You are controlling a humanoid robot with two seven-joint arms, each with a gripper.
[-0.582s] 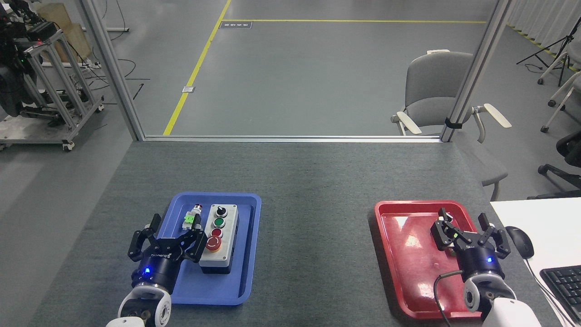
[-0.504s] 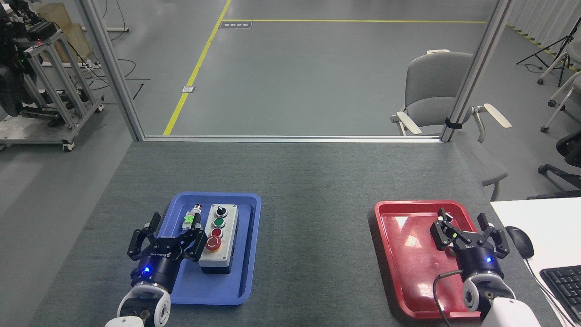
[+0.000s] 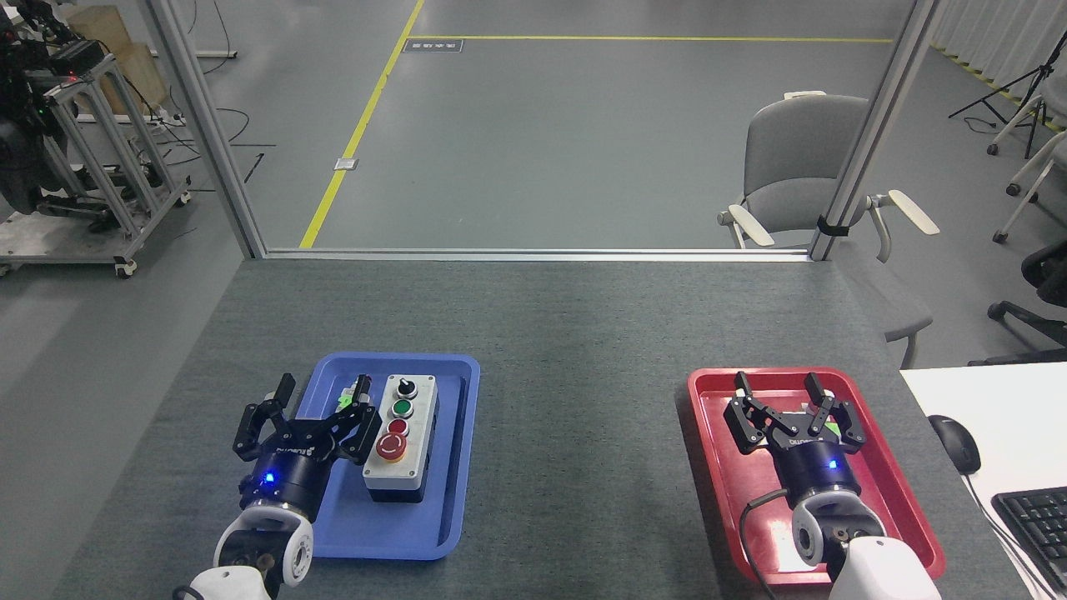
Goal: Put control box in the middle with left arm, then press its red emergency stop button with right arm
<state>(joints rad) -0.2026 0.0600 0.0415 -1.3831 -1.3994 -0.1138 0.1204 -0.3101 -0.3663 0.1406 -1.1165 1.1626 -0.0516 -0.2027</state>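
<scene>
Our right gripper (image 3: 788, 407) slid left over the red tray (image 3: 717, 467), fingers spread; left gripper (image 3: 313, 410), also spread, rose slightly beside the control box (image 3: 402, 437), which sits in the blue tray (image 3: 417, 533). We're at a grey counter (image 3: 575, 350) with a chair (image 3: 800, 158) behind.

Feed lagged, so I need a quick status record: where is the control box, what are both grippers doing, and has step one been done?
control box: lying in the blue tray, on the table's left side
emergency stop button: at the box's near end, nothing touching it
loose switch part: in the blue tray, left of the box
left gripper: open, at the tray's left edge beside the box, holding nothing
right gripper: open, over the red tray
table middle: box not placed there yet
</scene>
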